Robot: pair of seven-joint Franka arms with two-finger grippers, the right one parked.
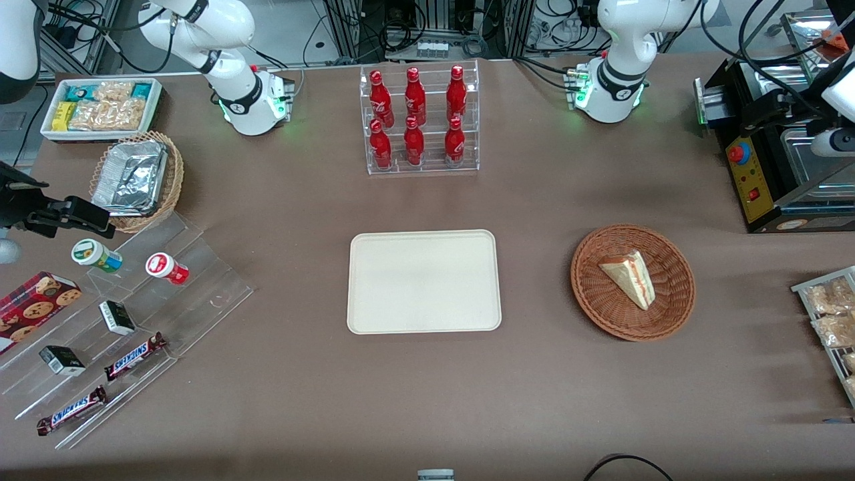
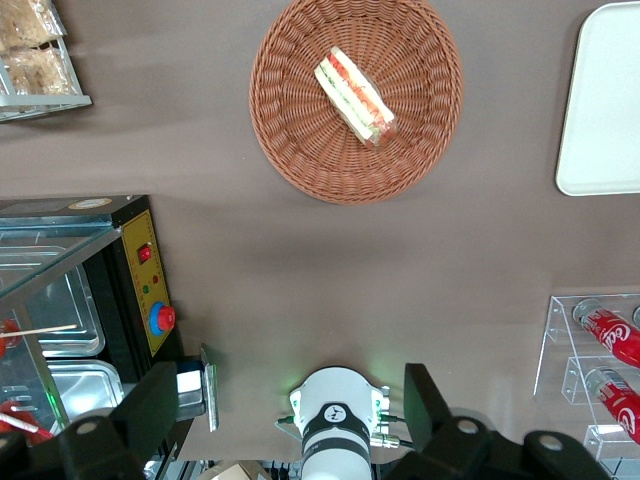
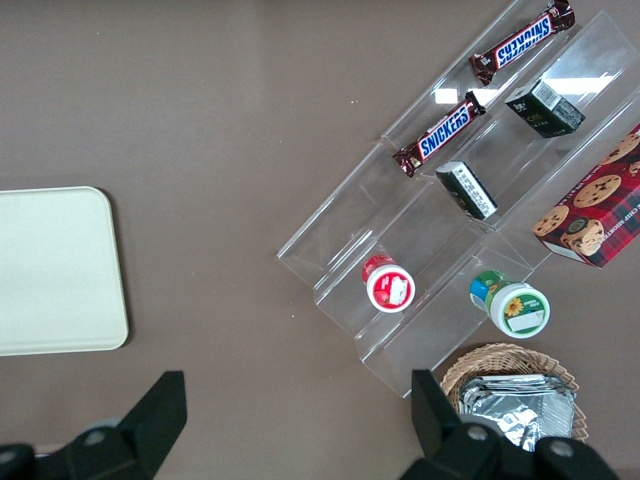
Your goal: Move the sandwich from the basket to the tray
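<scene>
**Hand** [image 2: 290, 385]: dark two-finger hand, fingers [image 2: 150, 410] spread wide. It is raised well above the bench [image 1: 534, 387], over the stretch between the working arm's base and the black machine.

**Sandwich** [image 1: 628, 275] [image 2: 353, 95]: triangular wedge of pale bread with red-orange and green layers showing along one edge. It lies on its side in the basket, roughly at the middle. It is well apart from the hand, lower than it and nearer the front camera.

**Basket** [image 1: 601, 314] [image 2: 300, 150]: round, shallow, reddish-brown wicker. It stands on the bench below the hand and nearer the front camera, well clear of the fingers.

**Tray** [image 1: 424, 280] [image 2: 610, 100]: flat, cream-white, rectangular, with rounded corners and a low rim. It lies on the bench beside the basket without touching it, and farther from the hand than the basket, toward the parked arm's end.

**Black machine** [image 1: 755, 174] [image 2: 140, 280]: dark box with a yellow panel and a red button, close beside and below the hand.

**Bottle rack** [image 1: 421, 120] [image 2: 610, 335]: clear stepped stand of red bottles, well apart from the hand, toward the middle of the bench.

**Snack packets** [image 1: 828, 310] [image 2: 35, 50]: pale packets on a metal tray at the working arm's end, nearer the front camera than the hand.
</scene>
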